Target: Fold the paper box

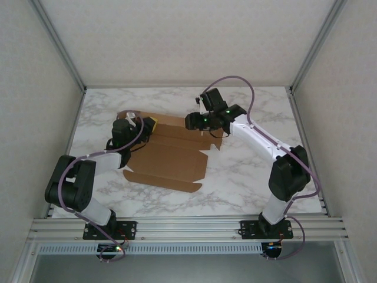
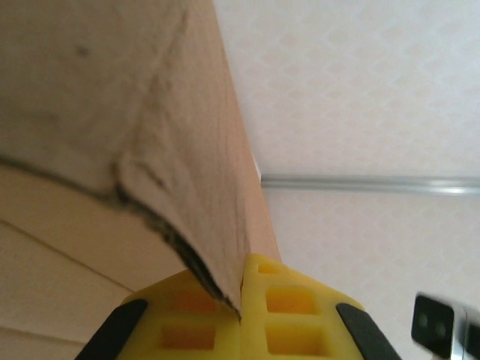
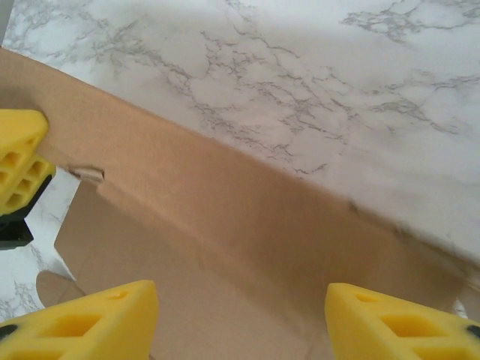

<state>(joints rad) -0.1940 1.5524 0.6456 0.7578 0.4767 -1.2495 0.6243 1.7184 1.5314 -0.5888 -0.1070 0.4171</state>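
While the left fingers point(image 2: 262, 304) clench the raised back flap of the box point(image 1: 171, 156), the right fingers point(image 3: 375, 319) hang spread over its far-right wall — gripping nothing. The box lies mostly flat on the tabletop point(image 1: 253, 171), centre-left. To fold well, I'd judge the right fingers should close along that wall's crease and lift in step with the left — uneven pulls would skew the sheet.
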